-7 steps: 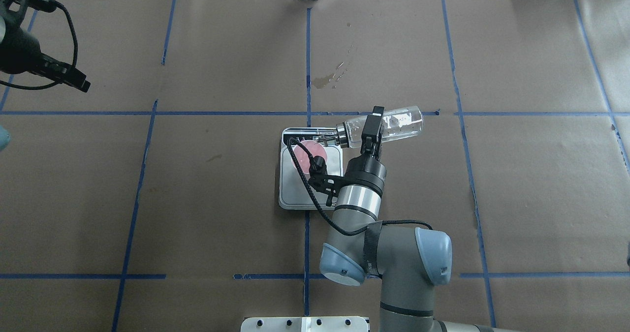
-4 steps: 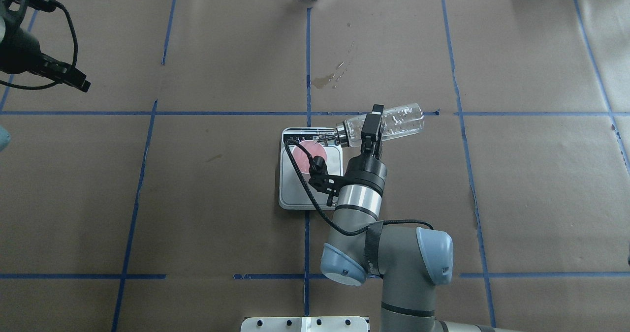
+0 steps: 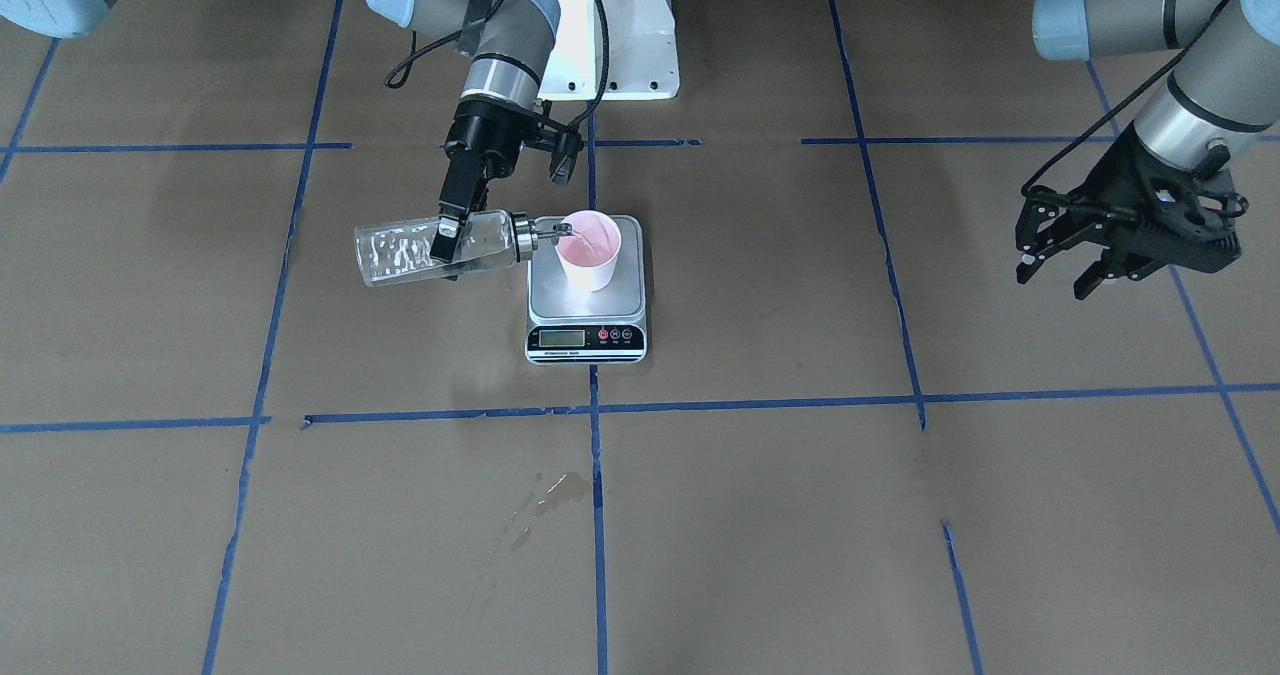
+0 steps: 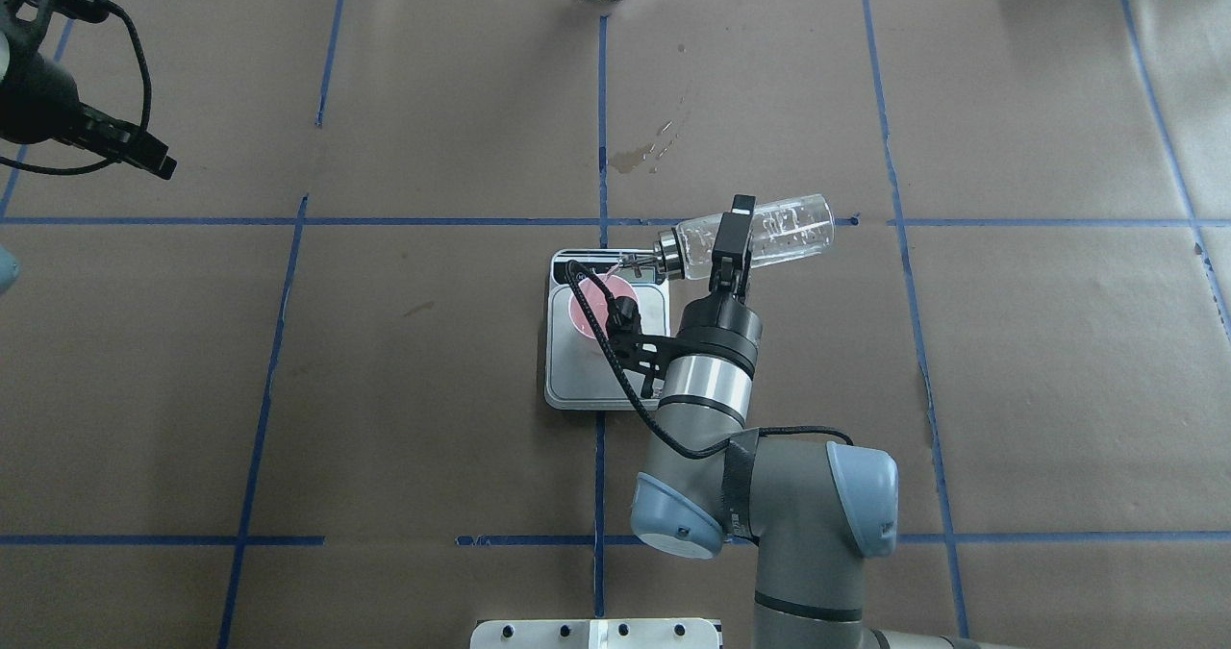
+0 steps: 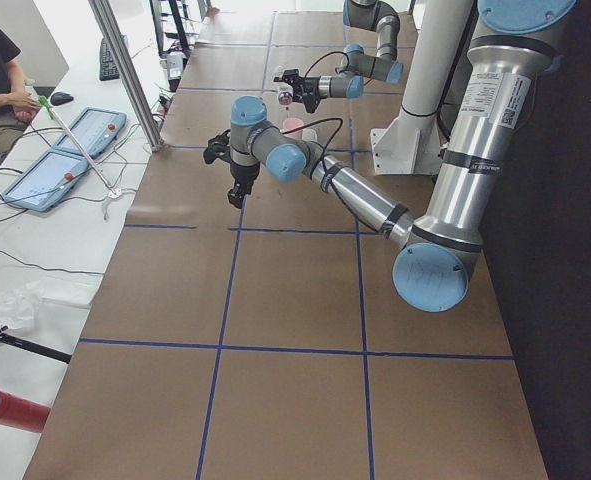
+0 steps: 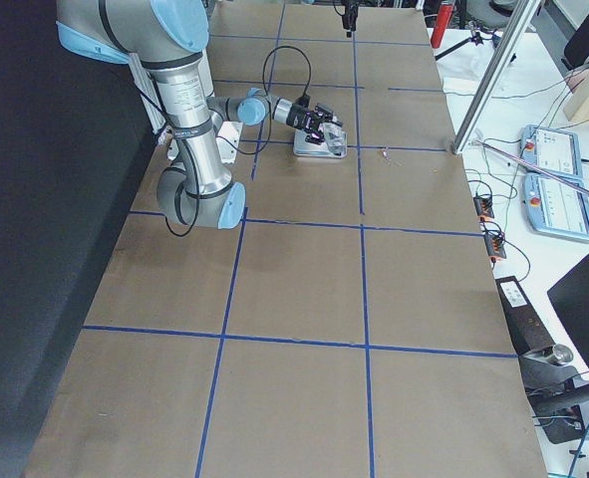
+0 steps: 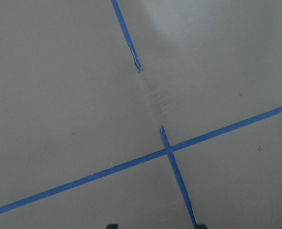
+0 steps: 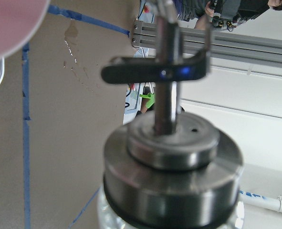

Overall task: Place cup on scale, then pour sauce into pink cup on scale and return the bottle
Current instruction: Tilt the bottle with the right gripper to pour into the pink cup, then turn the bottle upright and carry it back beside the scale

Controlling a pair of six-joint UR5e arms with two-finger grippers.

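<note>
The brown-paper-covered table point(image 4: 385, 389) is occupied near its middle by the flat steel-topped digital scale point(image 3: 622, 297). Far left, the left gripper point(image 3: 1053, 280) is held above the paper, fingers spread, empty. The clear glass bottle with metal pourer point(image 3: 400, 251) is clenched nearly horizontal by the right gripper point(image 3: 447, 240), just right of the scale, spout over the small white, pink-lined paper cup point(image 3: 590, 260) stood on the scale.

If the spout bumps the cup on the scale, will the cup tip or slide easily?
Probably. The cup looks like thin paper, so likely light. Its base is narrower than its rim, and the scale looks smooth, so it may slide or tip.
</note>
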